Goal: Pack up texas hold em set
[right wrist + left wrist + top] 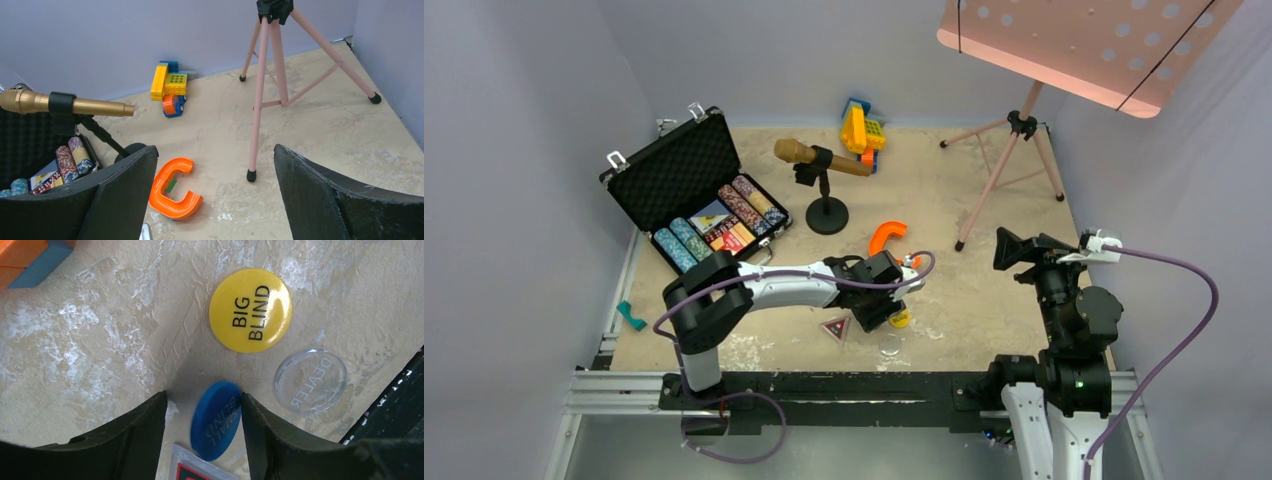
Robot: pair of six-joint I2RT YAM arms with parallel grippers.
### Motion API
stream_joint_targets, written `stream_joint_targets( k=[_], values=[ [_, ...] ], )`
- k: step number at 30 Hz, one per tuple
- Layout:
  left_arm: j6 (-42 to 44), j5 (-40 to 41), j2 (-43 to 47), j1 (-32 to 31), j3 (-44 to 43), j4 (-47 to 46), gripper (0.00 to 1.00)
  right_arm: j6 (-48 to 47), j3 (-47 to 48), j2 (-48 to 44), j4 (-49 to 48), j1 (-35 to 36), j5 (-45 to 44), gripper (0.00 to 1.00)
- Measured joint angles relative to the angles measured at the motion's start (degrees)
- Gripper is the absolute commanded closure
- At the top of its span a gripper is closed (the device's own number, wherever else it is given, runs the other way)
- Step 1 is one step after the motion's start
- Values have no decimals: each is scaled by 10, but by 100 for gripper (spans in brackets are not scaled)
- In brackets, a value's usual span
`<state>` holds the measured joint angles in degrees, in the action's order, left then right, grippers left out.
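Ref = the case (679, 170), open at far-left of the table, lid leaning back, foam inside. In its tray: chip rows (746, 206) lying side by side, w/ a card deck (712, 217) between them. Dice too small to make out.

Near-left of the case, by the table edge: small teal piece (631, 316).

Near-right of the case, well apart from it: the loose buttons. Triangular button (835, 327) flat on the table, closest of these to the case. Left gripper (202, 397) is low over this cluster, jaws apart. Blue button (216, 420) sits between them, tilted up on edge, touching one finger (260, 435); gap shows to the other finger (135, 435), so it's loose, not pinched. Its low edge overlaps the triangle's corner. Just beyond it, farther from the case: yellow button (251, 310) marked BIG BLIND, flat, and a clear button (311, 381) marked DEALER, flat. Those 2 are near each other, not touching.

Right of the case, level w/ its tray: mic on a stand (827, 215), then orange C-shaped piece (157, 195). Far-right of the case, by the back wall: yellow toy (170, 82).

Much farther right: pink music stand (1004, 170), upright. Right gripper (214, 149) is raised, farthest from the case, jaws wide apart, nothing in them.
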<state>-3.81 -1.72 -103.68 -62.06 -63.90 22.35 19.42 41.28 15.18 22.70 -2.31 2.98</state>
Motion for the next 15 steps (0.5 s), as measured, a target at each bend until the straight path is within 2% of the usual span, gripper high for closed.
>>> stream_joint_targets(
  k=[7, 10, 15],
  values=[
    [1, 8, -5, -7, -3, 4, 40, 0, 0, 0, 0, 0, 0, 9],
    [0, 12, -6, -9, -6, 7, 44, 0, 0, 0, 0, 0, 0, 9],
    [0, 16, -7, -11, -8, 12, 43, 0, 0, 0, 0, 0, 0, 9]
  ],
)
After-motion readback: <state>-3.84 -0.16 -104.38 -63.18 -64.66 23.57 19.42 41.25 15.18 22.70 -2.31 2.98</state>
